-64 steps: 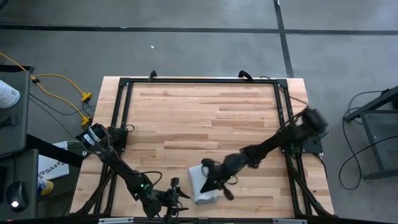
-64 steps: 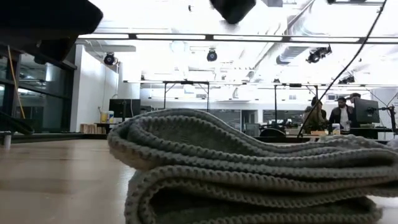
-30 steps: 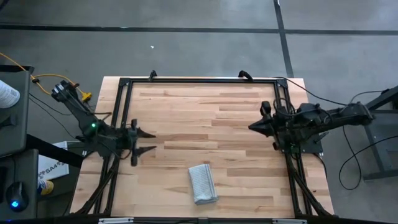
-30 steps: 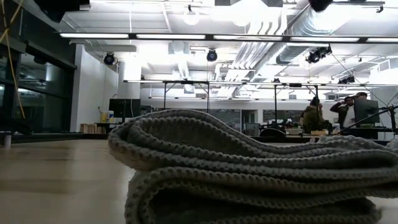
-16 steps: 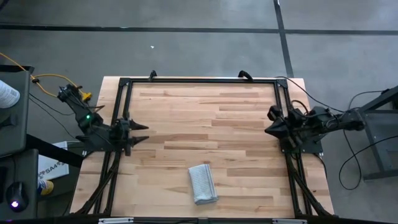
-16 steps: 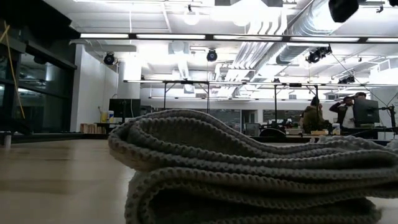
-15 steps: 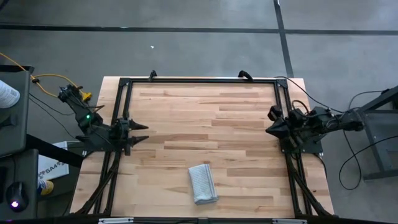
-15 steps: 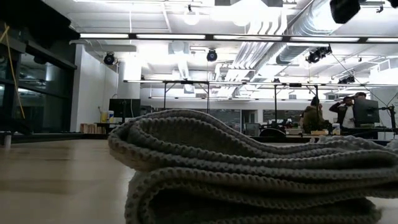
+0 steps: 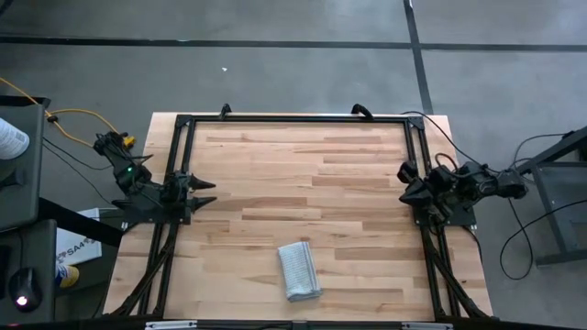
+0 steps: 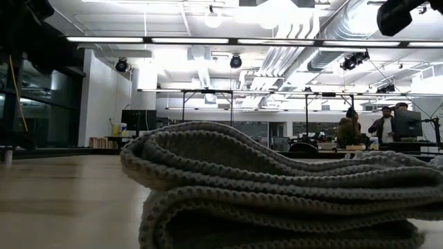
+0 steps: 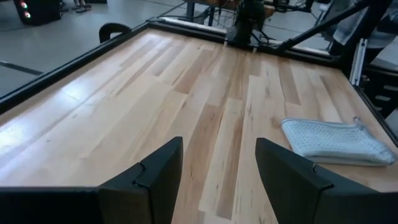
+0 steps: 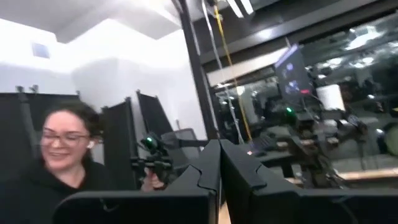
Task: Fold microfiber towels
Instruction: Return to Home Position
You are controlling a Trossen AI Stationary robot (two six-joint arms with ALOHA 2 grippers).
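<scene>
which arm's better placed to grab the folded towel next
Probably left. The left gripper is open and faces the towel across the table; the right gripper is shut and aimed into the room. Both sit similarly far from it.

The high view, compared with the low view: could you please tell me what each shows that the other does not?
Only the high view shows the whole table, with the left gripper at its left edge and the right gripper at its right edge, both well apart from the towel. Only the low view shows the towel's stacked layers edge-on, and people in the room behind. Both show the grey folded towel lying on the wooden table.
</scene>
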